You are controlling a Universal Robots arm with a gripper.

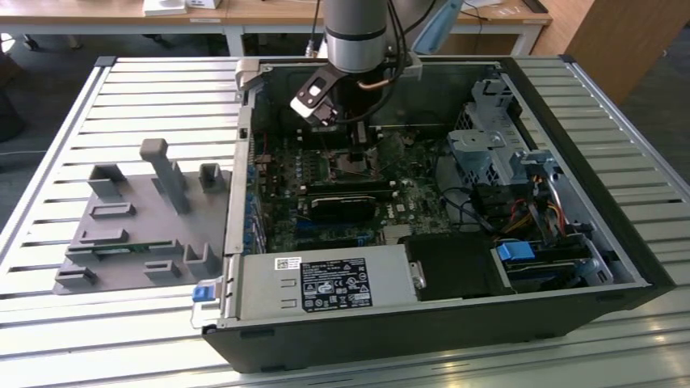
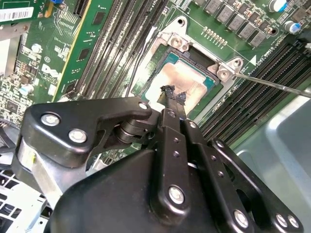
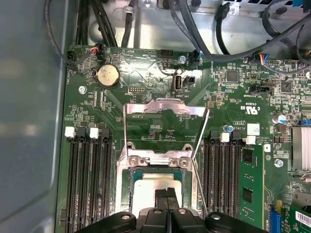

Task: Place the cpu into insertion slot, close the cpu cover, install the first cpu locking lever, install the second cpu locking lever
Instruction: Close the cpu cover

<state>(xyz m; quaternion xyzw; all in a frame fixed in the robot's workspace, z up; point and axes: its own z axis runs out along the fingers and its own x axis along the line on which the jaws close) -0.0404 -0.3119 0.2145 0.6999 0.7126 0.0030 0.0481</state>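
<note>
While the cpu (image 3: 150, 187) is seated in the insertion slot (image 3: 122, 170), its top is touched by the clenched fingers (image 2: 170, 126); the cpu cover (image 3: 165, 106) is swung open beside the slot.

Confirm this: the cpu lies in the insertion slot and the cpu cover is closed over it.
Wrong on the cover. The cpu lies in the insertion slot, but the cpu cover is open, swung back off it, as the first wrist view shows.

Bright, even light, with glare on the cpu (image 2: 187, 80).
</note>
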